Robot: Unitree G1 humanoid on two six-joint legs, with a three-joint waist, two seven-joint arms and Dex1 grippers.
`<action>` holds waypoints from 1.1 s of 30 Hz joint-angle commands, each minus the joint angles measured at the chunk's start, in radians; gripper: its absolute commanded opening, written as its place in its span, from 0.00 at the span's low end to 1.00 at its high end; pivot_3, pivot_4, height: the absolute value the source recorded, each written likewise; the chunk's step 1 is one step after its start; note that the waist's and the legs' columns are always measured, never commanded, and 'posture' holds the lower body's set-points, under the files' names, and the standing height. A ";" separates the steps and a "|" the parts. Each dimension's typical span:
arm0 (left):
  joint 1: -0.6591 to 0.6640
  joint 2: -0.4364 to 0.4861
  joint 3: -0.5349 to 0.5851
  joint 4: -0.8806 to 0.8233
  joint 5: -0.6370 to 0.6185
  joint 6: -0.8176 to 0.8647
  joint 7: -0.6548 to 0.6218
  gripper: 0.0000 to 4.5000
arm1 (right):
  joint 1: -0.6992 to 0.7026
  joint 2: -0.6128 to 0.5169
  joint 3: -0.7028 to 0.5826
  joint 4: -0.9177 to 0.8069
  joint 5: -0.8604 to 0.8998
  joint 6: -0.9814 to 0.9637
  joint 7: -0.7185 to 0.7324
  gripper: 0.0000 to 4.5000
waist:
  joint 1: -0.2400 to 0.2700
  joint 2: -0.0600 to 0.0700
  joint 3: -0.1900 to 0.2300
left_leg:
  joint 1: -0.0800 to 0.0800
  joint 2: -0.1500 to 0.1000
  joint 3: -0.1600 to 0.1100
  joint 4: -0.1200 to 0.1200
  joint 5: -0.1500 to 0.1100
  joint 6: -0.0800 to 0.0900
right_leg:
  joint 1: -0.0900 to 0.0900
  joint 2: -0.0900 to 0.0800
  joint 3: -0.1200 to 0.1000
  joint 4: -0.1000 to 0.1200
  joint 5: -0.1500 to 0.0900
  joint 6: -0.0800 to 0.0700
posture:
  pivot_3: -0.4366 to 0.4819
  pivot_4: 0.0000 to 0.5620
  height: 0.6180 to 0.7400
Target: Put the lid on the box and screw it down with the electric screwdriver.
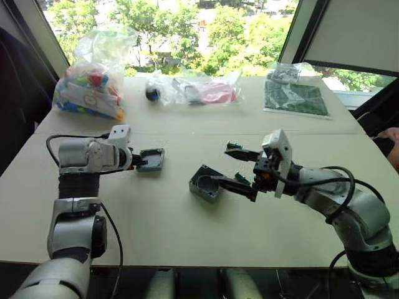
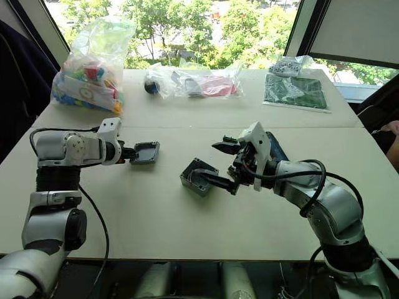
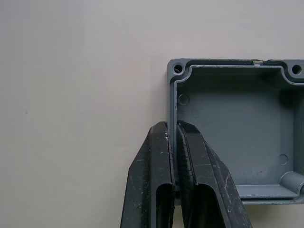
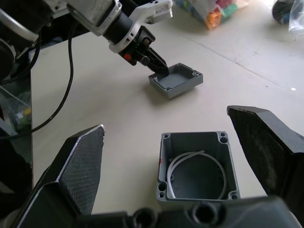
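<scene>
Daylight came in through the window (image 1: 187,31) behind the desk (image 1: 187,237) — strong backlight, trees outside nearly blown out. Desk surface was evenly bright, with glare on the far half and on the plastic bags (image 1: 93,68). Shadows were soft and short; a faint one sat under the box (image 1: 204,184) on the near side. The room's left edge reads dark against the window. Head views were reasonably sharp, with slight softness at the corners. Left wrist view was flat, slightly washed out; gripper fingers (image 3: 156,190) were a bit soft up close. Right wrist view — near fingers (image 4: 76,175) blurred, box sharp, far background hazy.
</scene>
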State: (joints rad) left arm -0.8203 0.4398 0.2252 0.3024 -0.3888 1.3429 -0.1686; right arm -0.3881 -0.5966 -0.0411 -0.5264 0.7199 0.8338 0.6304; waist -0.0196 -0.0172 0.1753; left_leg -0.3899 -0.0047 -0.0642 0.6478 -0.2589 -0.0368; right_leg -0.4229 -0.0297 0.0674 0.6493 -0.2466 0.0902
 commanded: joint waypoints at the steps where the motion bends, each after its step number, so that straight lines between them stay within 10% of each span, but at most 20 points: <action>1: -0.011 -0.002 0.103 -0.146 -0.063 -0.196 -0.079 0.01 | -0.126 0.056 -0.107 0.082 0.107 0.064 -0.087 1.00 | 0.001 -0.003 0.002 | -0.002 0.000 0.000 0.000 0.001 -0.001 | -0.002 0.000 0.000 0.000 0.000 0.000 | 0.48 0.27 1.00; 8: -0.043 -0.024 0.084 -0.291 -0.119 -0.431 -0.214 0.01 | -0.350 0.156 -0.067 0.297 0.118 0.177 -0.152 1.00 | 0.007 -0.005 0.003 | -0.003 0.000 0.001 -0.002 0.001 -0.001 | -0.004 -0.002 0.000 -0.001 0.001 -0.002 | 0.48 0.27 1.00; 15: -0.048 0.015 -0.168 -0.324 0.060 -0.645 -0.283 0.01 | -0.499 0.270 -0.085 0.450 0.122 0.241 -0.208 1.00 | -0.001 -0.005 0.003 | -0.003 0.000 0.002 -0.002 0.001 -0.001 | -0.004 -0.001 0.001 -0.001 0.001 -0.001 | 0.48 0.27 1.00; 30: -0.017 -0.055 -0.180 -0.386 0.020 -0.632 -0.300 0.01 | -0.495 0.351 -0.169 0.465 0.161 0.290 -0.305 1.00 | -0.008 -0.004 0.003 | -0.003 0.000 0.001 -0.002 0.001 -0.001 | -0.004 0.000 0.001 0.000 0.001 -0.001 | 0.48 0.27 1.00; 33: -0.015 -0.064 -0.152 -0.385 -0.002 -0.616 -0.283 0.00 | -0.489 0.368 -0.198 0.465 0.177 0.287 -0.332 0.86 | -0.016 -0.004 0.003 | -0.003 0.000 0.001 -0.002 0.001 -0.001 | -0.004 0.000 0.000 0.000 0.001 -0.001 | 0.48 0.27 1.00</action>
State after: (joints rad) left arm -0.8255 0.3792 0.0298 -0.0437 -0.3698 0.7275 -0.4644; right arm -0.8713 -0.2373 -0.2060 -0.0363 0.8697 1.1283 0.3111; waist -0.0361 -0.0217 0.1780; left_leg -0.3927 -0.0046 -0.0632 0.6456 -0.2583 -0.0375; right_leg -0.4269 -0.0294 0.0680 0.6490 -0.2451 0.0894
